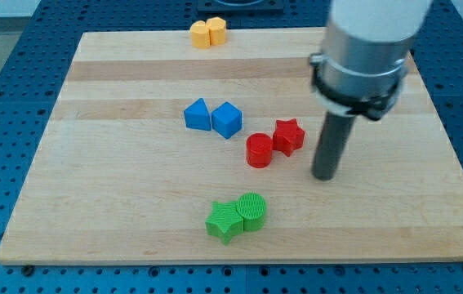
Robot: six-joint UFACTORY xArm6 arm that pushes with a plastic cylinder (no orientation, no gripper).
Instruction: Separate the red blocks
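Note:
A red star block (289,135) and a red cylinder block (259,151) sit touching each other near the middle of the wooden board (133,204). The star is to the upper right of the cylinder. My tip (324,175) rests on the board just to the right of the red star and slightly below it, a small gap apart from both red blocks.
A blue triangular block (198,115) and a blue cube (226,120) touch to the left of the red pair. A green star (224,220) and green cylinder (252,211) touch near the view's bottom. Two yellow blocks (207,33) sit at the top edge.

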